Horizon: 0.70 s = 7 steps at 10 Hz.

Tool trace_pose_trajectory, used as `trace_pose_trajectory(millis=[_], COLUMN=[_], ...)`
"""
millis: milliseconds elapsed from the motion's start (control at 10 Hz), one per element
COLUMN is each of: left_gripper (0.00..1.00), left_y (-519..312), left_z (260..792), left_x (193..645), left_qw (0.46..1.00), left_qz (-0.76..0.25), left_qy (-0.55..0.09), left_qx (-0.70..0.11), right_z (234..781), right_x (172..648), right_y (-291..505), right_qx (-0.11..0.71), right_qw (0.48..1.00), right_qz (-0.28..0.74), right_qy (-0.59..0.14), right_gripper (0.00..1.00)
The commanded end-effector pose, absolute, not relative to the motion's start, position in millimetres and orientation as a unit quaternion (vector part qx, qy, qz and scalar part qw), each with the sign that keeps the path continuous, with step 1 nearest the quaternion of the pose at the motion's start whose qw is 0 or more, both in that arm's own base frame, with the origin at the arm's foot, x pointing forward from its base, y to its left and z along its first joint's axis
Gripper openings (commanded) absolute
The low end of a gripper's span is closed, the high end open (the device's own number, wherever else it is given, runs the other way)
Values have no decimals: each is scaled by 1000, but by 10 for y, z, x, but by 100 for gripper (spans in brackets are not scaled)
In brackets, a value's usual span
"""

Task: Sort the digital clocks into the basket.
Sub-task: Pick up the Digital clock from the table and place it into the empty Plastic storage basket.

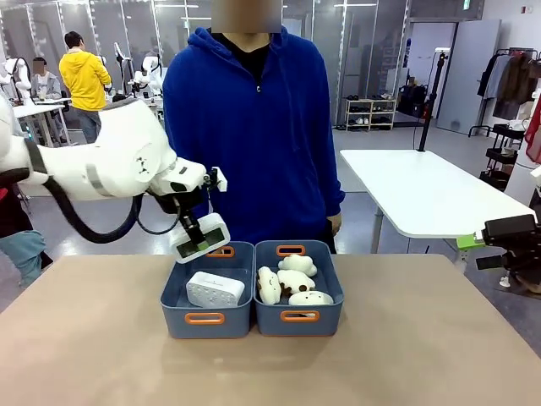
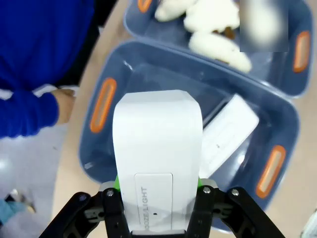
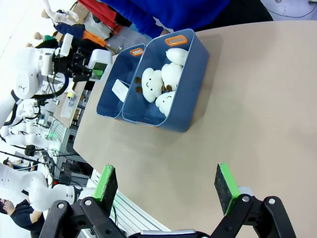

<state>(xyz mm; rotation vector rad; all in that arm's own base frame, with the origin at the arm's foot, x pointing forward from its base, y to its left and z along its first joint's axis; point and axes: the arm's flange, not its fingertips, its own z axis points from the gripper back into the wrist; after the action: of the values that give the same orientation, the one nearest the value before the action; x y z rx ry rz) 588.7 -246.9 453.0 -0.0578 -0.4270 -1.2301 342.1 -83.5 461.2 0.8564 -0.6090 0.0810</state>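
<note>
We note the left gripper point(image 2: 158, 206) clamped on a digital clock point(image 1: 201, 238) above the left basket point(image 1: 205, 318), rigid, light, smooth plastic best pinched across flat sides; right gripper point(image 3: 167, 183) wide, idle.

I see open floor in the left basket point(image 1: 173, 296) beside the lying clock point(image 1: 215, 289). Plush sheep point(image 1: 295, 282) crowd the right bin point(image 1: 336, 292); person's torso point(image 1: 254, 135) blocks the far edge.

Even, bright overhead light is seen throughout, and soft shadows are cast on the surface point(image 1: 406, 355) below the bins. In the left wrist view the near clock point(image 2: 157, 163) shows clearly. Straight edges are bowed by wide-angle distortion in both wrist views.
</note>
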Motion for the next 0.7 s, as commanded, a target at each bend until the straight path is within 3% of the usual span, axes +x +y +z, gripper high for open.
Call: trace_pose_trajectory(millis=[0,200,600], left_gripper=[0,0,0], left_y=[-2575,-2608,-2601], left_z=[4437,4169,3724], left_x=[6078,6163,6201], left_qw=[740,720,686], left_qz=[-631,-658,-696], left_qy=[-234,-218,-210], left_qx=[-3,37,26], right_z=[4601,4601,4601], right_x=[3416,3416,3416], right_y=[-841,-841,-841], right_qx=[409,409,409], right_qw=[864,864,864], right_qz=[42,42,42], right_qy=[-290,-290,-290], right_gripper=[100,100,100])
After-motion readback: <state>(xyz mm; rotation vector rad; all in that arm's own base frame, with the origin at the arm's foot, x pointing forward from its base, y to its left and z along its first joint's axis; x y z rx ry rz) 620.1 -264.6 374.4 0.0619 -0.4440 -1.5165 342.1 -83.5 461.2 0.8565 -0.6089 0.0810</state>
